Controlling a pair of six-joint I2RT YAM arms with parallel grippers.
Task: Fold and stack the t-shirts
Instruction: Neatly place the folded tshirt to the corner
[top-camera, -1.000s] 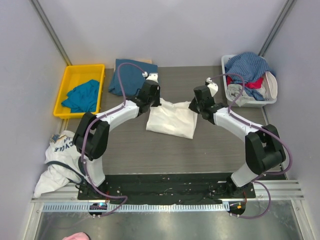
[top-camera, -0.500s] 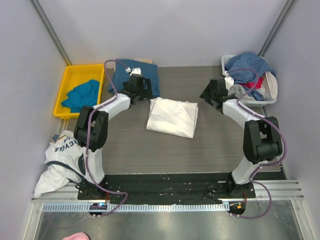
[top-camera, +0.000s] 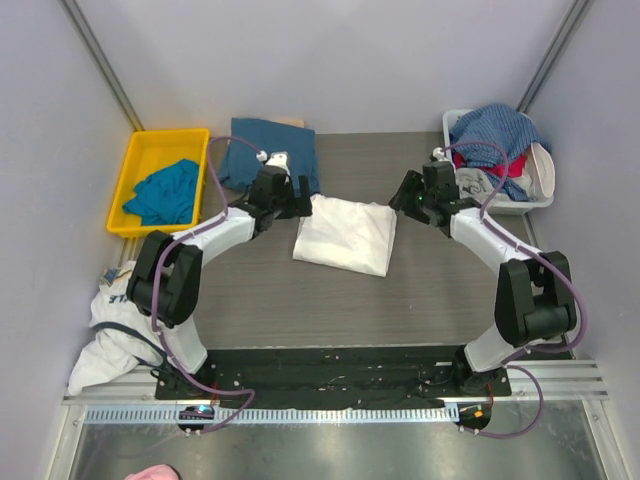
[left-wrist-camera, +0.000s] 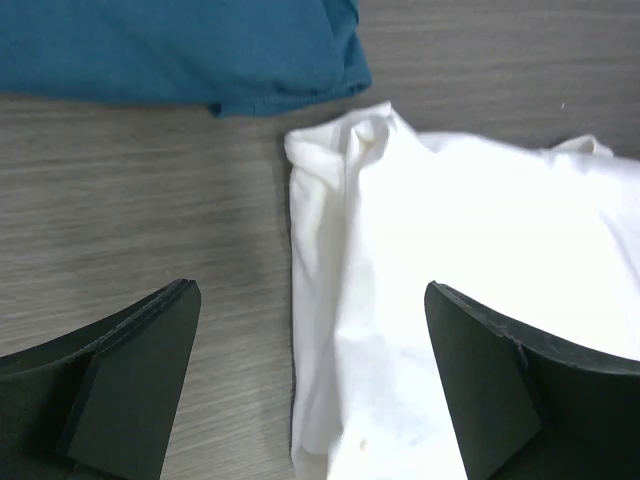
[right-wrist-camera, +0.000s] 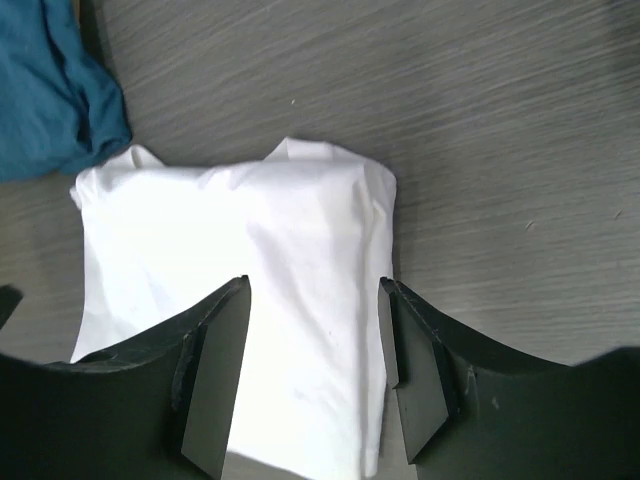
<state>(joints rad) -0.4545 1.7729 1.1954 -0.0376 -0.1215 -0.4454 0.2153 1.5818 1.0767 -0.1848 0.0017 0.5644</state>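
A folded white t-shirt (top-camera: 345, 235) lies on the grey surface (top-camera: 300, 300) between two robot arms. The left gripper (top-camera: 287, 193), its fingers (left-wrist-camera: 130, 375) spread wide and holding nothing, hangs over the shirt's far-left corner, with a folded dark blue t-shirt (top-camera: 262, 152) just beyond its tips. The right gripper (top-camera: 415, 190), fingers (right-wrist-camera: 215, 375) partly open and likewise empty, hovers above the far-right corner. Soft, light cotton, the bundle would likely sag and unfold if lifted at one point; pinching both far corners together looks safest.
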